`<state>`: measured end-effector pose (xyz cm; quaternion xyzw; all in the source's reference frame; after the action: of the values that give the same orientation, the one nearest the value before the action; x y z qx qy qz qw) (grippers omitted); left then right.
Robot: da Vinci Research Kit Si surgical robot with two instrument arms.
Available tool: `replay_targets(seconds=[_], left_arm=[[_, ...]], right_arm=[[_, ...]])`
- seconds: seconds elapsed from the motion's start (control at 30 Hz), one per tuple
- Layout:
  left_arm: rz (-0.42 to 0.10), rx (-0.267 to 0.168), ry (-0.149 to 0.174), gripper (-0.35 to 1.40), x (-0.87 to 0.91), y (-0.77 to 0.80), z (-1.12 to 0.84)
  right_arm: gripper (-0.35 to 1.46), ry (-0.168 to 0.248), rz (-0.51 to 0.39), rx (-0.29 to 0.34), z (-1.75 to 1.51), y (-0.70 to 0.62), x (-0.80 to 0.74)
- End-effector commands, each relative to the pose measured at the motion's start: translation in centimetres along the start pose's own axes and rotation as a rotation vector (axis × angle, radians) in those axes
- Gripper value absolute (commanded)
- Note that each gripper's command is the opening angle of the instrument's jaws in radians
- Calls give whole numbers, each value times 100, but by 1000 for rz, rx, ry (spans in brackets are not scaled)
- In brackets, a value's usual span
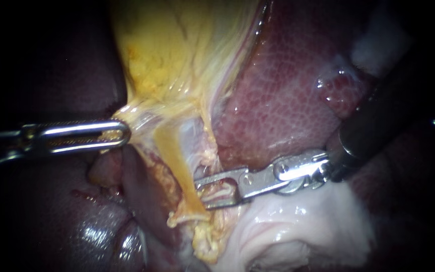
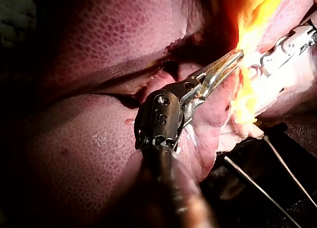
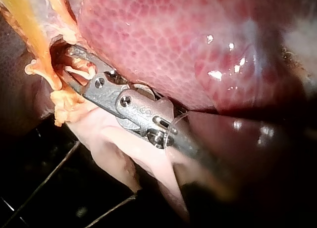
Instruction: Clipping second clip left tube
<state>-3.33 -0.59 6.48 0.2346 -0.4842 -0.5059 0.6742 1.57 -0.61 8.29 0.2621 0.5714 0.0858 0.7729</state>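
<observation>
My left instrument (image 1: pixel 122 133) comes in from the left, its slotted jaws shut on the lower edge of the yellow gallbladder (image 1: pixel 167 45) and holding it taut; the left wrist view shows the same grip (image 2: pixel 237 57). From there a yellow tube (image 1: pixel 179 171) runs down. My right instrument (image 1: pixel 202 194) reaches in from the right with its jaws open, tips against that tube's right side. A pale strand (image 1: pixel 221 190) lies in the gap between them. In the right wrist view the open jaws (image 3: pixel 62 65) straddle this strand (image 3: pixel 79 69) beside the orange tube (image 3: pixel 29 25).
Mottled red liver (image 1: pixel 278 100) fills the area above my right instrument. Whitish wet tissue (image 1: pixel 298 221) lies under its shaft. Dark glistening liver (image 1: pixel 91 231) sits below my left instrument. Thin wires (image 2: pixel 277 163) over a dark base show beyond the tissue.
</observation>
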Motion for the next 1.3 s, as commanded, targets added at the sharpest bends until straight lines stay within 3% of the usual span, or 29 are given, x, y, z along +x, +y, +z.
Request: replay_targets(seconds=[0.03,0.23,0.47,0.8,1.03,1.3], left_arm=[[0,0,0,-35,0,0,0],[0,0,0,-35,0,0,0],[0,0,0,-35,0,-1,-1],[0,0,0,-35,0,-1,-1],[0,0,0,-35,0,-1,0],[0,-1,0,-35,0,-1,1]], right_arm=[[14,0,0,-1,0,0,0],[15,1,1,2,-5,0,1],[35,5,15,16,-33,0,11],[39,10,33,33,-61,-6,23],[41,13,50,28,-49,-5,24],[50,23,93,9,-12,5,8]])
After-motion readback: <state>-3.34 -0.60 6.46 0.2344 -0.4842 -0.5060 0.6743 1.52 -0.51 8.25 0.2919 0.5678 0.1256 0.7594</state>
